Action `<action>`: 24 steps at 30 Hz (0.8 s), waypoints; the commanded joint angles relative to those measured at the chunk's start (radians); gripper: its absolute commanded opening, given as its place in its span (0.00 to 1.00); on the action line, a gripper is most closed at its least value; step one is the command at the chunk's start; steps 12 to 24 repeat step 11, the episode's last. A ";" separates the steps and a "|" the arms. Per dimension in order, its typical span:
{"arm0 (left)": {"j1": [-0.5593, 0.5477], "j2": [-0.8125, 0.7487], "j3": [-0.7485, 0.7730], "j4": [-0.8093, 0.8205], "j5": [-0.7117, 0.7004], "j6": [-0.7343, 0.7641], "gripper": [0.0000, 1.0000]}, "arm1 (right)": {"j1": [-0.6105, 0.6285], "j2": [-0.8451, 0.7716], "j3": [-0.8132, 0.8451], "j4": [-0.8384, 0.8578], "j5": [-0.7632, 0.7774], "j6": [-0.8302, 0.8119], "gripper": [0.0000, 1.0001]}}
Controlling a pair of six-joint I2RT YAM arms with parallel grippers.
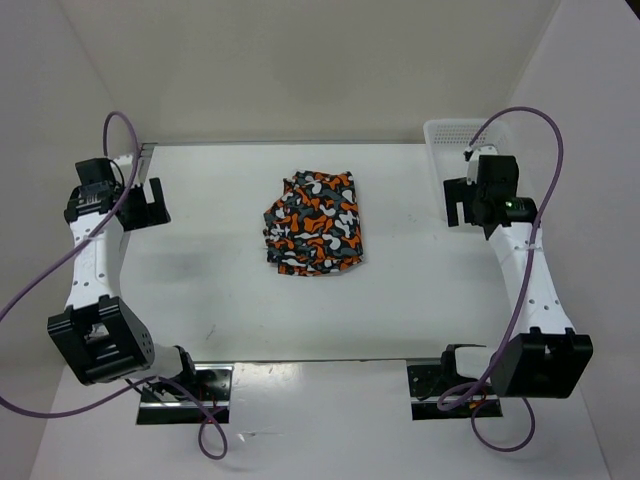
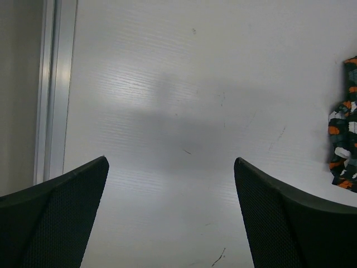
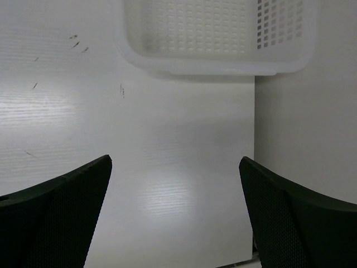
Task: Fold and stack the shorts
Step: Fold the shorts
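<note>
The camouflage shorts [image 1: 314,224] lie rumpled at the middle of the white table, orange, dark grey and white. An edge of them shows at the right of the left wrist view [image 2: 346,125]. My left gripper [image 1: 148,205] hovers at the far left of the table, open and empty, well apart from the shorts; in its wrist view [image 2: 170,167] the fingers stand wide over bare table. My right gripper [image 1: 462,205] is at the far right, open and empty, with only table between its fingers [image 3: 175,167].
A white mesh basket [image 1: 450,140] stands at the back right corner, just beyond my right gripper, and looks empty in the right wrist view [image 3: 215,39]. A metal rail [image 2: 53,89] runs along the table's left edge. White walls enclose the table.
</note>
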 commanded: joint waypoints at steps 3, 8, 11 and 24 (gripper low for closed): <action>0.005 -0.062 0.018 0.021 0.062 0.004 1.00 | 0.005 -0.051 -0.038 0.087 -0.008 0.015 1.00; 0.005 -0.084 -0.002 0.012 0.071 0.004 1.00 | 0.005 -0.070 -0.071 0.109 -0.054 0.015 1.00; 0.005 -0.093 -0.002 0.003 0.081 0.004 1.00 | 0.005 -0.091 -0.089 0.119 -0.083 0.017 1.00; 0.005 -0.093 -0.002 0.003 0.081 0.004 1.00 | 0.005 -0.091 -0.089 0.119 -0.083 0.017 1.00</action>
